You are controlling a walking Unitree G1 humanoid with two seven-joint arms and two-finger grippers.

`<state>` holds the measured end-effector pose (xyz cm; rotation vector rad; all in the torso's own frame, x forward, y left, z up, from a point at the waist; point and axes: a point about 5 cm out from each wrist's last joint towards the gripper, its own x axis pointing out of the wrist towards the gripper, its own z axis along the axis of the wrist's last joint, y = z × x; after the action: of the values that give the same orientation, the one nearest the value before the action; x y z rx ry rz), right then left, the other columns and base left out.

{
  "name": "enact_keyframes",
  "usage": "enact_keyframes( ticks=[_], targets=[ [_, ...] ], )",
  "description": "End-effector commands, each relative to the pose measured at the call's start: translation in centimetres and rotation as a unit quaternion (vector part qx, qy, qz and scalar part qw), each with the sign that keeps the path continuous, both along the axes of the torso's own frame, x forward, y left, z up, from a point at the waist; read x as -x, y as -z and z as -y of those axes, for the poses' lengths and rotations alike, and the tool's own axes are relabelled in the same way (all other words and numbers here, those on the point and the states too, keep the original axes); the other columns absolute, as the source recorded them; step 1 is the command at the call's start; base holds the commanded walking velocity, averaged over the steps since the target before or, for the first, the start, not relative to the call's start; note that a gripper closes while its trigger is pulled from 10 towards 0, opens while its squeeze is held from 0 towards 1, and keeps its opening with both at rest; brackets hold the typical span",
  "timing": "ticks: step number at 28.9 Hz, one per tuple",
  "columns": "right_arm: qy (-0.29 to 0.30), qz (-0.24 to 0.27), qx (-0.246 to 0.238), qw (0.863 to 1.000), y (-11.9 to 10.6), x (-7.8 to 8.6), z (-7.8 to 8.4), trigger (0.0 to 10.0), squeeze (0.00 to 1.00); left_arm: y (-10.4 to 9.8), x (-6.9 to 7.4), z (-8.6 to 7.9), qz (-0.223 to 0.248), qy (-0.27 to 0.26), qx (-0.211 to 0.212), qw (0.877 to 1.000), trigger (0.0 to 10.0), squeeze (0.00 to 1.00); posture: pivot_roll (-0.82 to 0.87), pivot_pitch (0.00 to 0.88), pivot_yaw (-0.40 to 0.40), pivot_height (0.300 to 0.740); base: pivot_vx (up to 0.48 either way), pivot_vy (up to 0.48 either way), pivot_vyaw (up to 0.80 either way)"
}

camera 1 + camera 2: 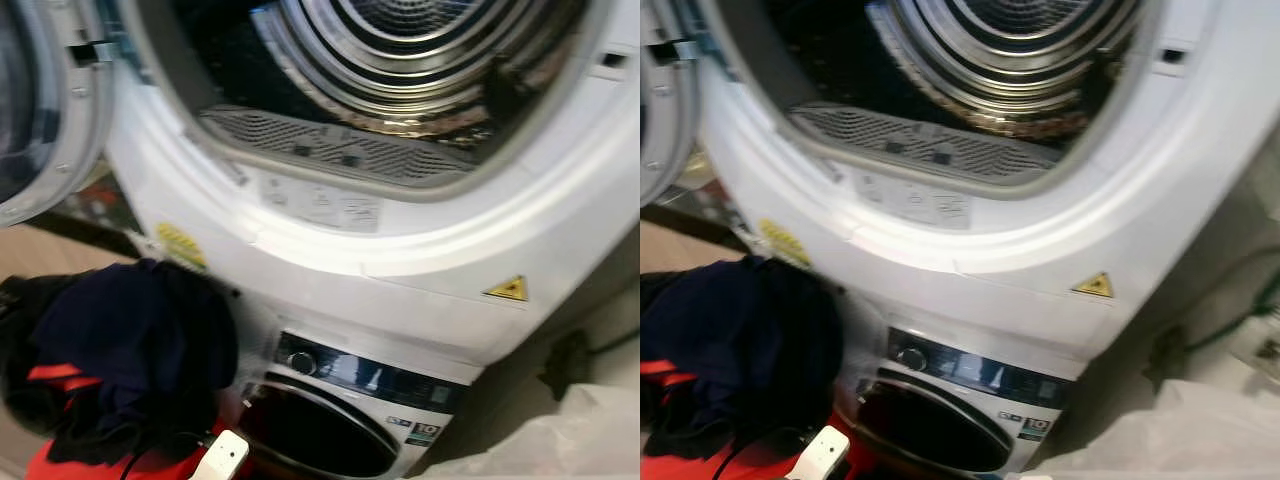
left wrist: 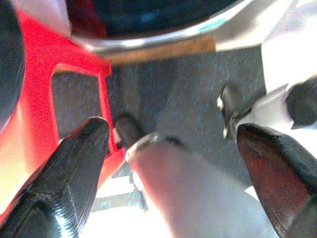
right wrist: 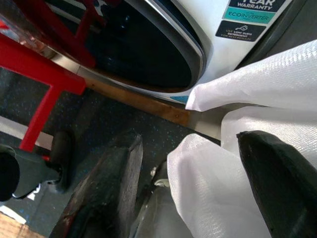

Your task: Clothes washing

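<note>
Clothes (image 1: 130,350): dark heap in a red basket (image 2: 34,119), low left before the stacked machines. Dryer drum (image 1: 400,60) above: door open, apparently empty. Washer door (image 1: 320,435) below: shut. Judged progress: loading not begun. Left claw (image 2: 173,144): fingers apart, empty, hanging near floor. Right claw (image 3: 198,183): apart, empty, beside white sacking (image 3: 262,89).

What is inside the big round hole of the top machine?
Inside the dryer you can see its shiny metal drum and a grey lint grille. No clothes show, but the drum's upper part is out of frame.
</note>
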<state>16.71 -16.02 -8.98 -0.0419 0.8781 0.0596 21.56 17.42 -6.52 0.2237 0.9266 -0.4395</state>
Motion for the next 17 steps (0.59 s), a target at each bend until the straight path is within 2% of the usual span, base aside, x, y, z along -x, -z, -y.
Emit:
enact_keyframes(
  ticks=[1,6,17],
  targets=[
    [0.011,-0.011,0.000,1.000,0.32,0.78,0.30,10.0,0.00,-0.05,-0.13,0.29,0.001,0.008,0.000,1.000,10.0,0.00,0.00,0.080,-0.046,0.740,0.000,0.000,0.00],
    [0.005,-0.009,0.011,1.000,0.27,0.69,0.45,10.0,0.00,-0.02,-0.08,0.34,0.001,0.006,0.002,1.000,10.0,0.00,0.00,0.082,-0.048,0.740,0.000,0.000,0.00],
    [0.010,-0.009,0.009,1.000,0.29,0.78,0.62,10.0,0.00,-0.03,-0.10,0.39,0.003,0.009,0.000,1.000,10.0,0.00,0.01,0.082,-0.051,0.740,0.000,0.000,0.78]
  ],
)
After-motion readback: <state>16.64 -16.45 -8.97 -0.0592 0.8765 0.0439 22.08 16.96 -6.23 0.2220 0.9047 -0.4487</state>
